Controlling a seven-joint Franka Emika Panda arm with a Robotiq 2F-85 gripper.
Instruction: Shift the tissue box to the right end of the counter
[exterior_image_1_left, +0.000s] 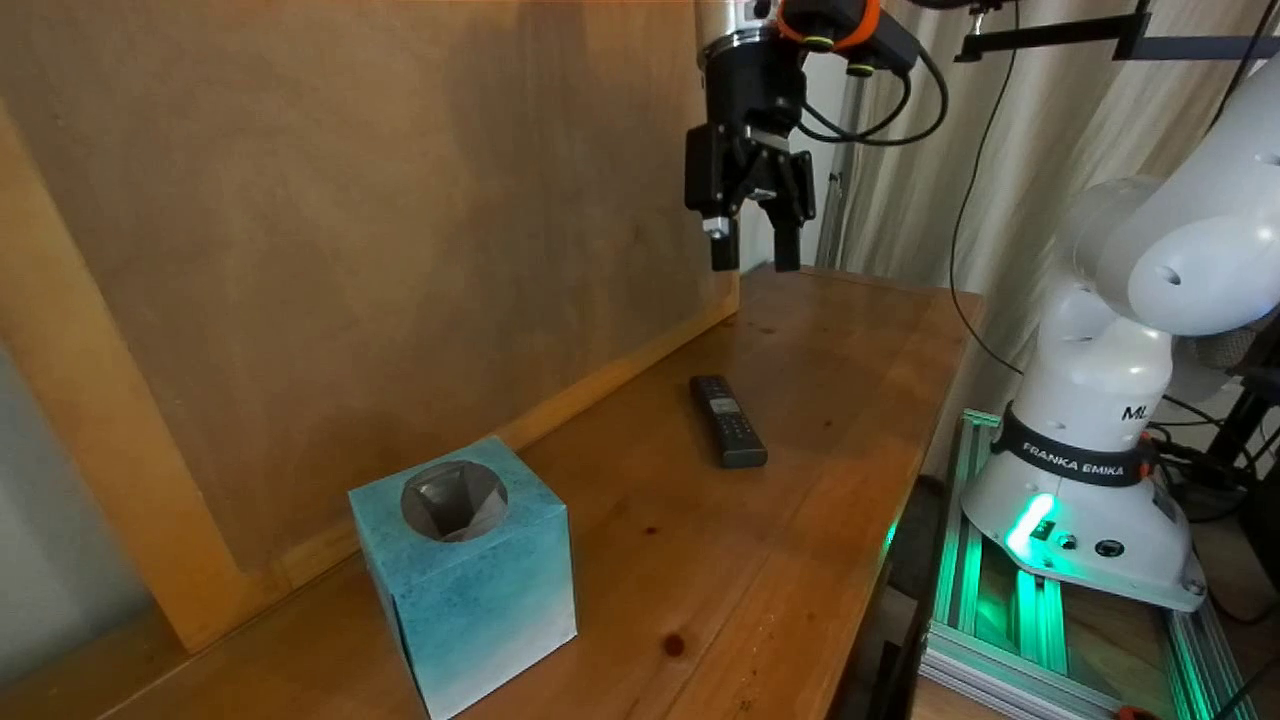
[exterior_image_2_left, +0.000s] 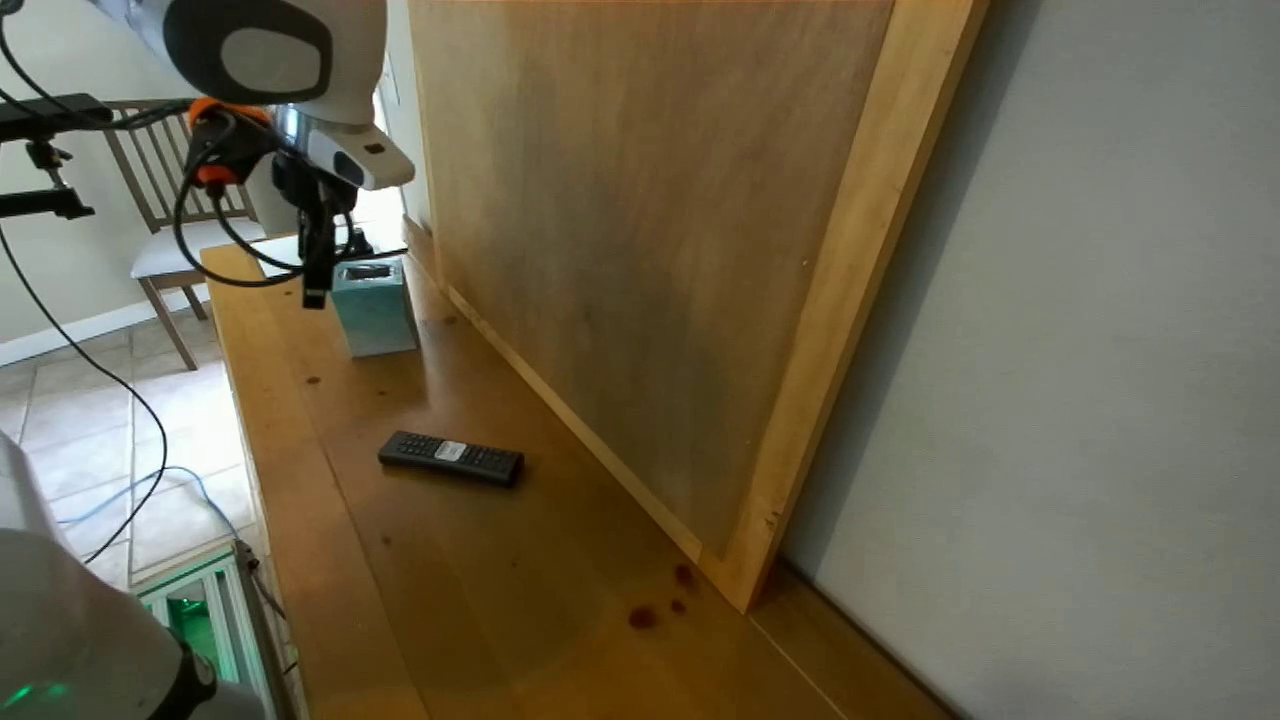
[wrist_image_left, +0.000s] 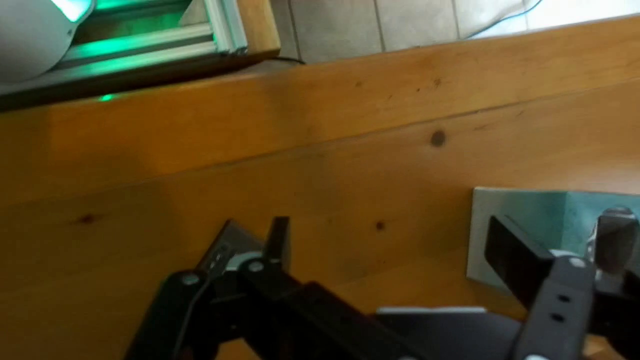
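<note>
In an exterior view, the light teal-blue, cube-shaped cardboard tissue box (exterior_image_1_left: 480, 585) stood nearest, upright on the flat brown wooden table (exterior_image_1_left: 640, 560), which probably made it steady. Farther away lay the slim black plastic remote control (exterior_image_1_left: 727, 422). High above the table hung the black metal end effector (exterior_image_1_left: 756, 255), its fingers (exterior_image_1_left: 787, 245) apart with nothing between, perhaps held so high to avoid both objects.
</note>
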